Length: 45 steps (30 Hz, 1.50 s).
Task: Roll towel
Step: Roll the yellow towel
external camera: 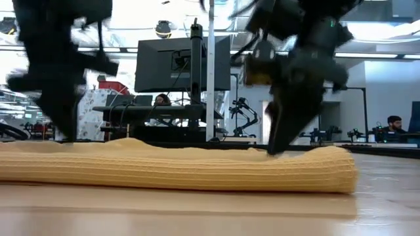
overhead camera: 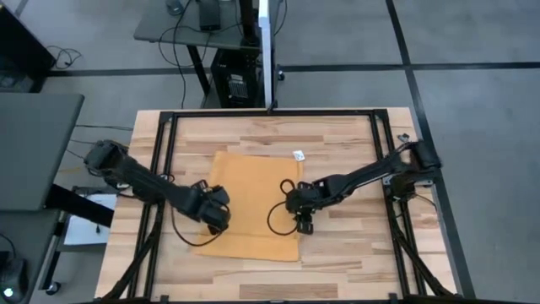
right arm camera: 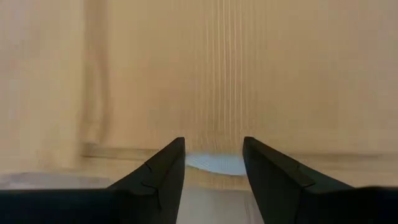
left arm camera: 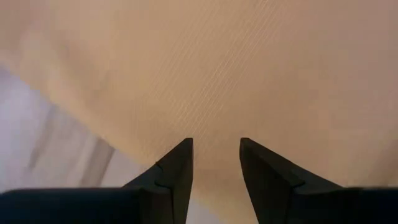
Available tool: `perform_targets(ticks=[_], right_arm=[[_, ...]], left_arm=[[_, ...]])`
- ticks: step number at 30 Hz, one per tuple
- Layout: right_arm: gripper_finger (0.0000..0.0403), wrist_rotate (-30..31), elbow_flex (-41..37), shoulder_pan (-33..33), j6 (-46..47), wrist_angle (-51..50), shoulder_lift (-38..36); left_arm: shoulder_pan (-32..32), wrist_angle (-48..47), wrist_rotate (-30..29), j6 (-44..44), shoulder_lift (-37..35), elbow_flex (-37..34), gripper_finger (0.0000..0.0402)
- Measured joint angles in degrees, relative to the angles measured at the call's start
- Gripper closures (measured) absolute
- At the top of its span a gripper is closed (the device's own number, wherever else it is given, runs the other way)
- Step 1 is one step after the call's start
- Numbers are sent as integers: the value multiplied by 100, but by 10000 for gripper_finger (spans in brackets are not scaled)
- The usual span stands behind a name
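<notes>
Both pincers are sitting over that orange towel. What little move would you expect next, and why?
Probably both close on the cloth's near edge. The towel lies mostly flat on the table, with only its near edge thickened, as the low view shows. The left pincer and right pincer sit open near that edge, fabric showing between their tips, so neither grips it yet.
</notes>
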Motion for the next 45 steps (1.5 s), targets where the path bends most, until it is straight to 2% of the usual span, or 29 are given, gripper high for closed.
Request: perform_targets(ticks=[2,6,9,11,16,17,22,25,27,29,32,35,38,42,45], right_arm=[[247,-1,17,5,434,-81,-329],[247,-4,6,140,2072,61,-675],[247,-22,20,184,2016,654,-751],[247,-20,6,209,1866,939,-730],[246,-22,13,313,1317,1401,-743],[244,-22,14,337,1262,1340,-741],[220,15,401,807,1012,711,-708],[201,142,680,1240,967,360,-672],[191,609,874,1525,969,228,-561],[185,1091,1049,1797,978,-42,-429],[183,1523,1364,2166,1064,-160,-31],[182,1845,1705,2461,1102,-276,474],[182,2162,2014,2601,1125,-320,1035],[182,2522,2473,2636,1119,-449,1645],[182,2632,2726,2614,1106,-670,1982]], left_arm=[[-40,-126,11,79,-352,143,285],[-231,107,363,233,-1077,301,285],[-449,352,768,289,-1396,301,285],[-599,519,831,166,-1543,301,285],[-674,854,135,368,-1621,301,285],[-617,847,196,522,-1611,301,284],[-649,810,1547,1122,-1347,337,261],[-1031,783,1697,1298,-1079,623,243],[-1329,742,1659,1492,-792,879,233],[-1657,678,1433,1569,-434,1202,227],[-2169,135,791,1523,245,1856,226],[-2651,-705,206,1205,1055,2443,226],[-3052,-1443,-233,383,1762,2848,226],[-3369,-1818,-287,-631,2476,3005,226],[-3504,-1866,-305,-862,2861,3003,226]])
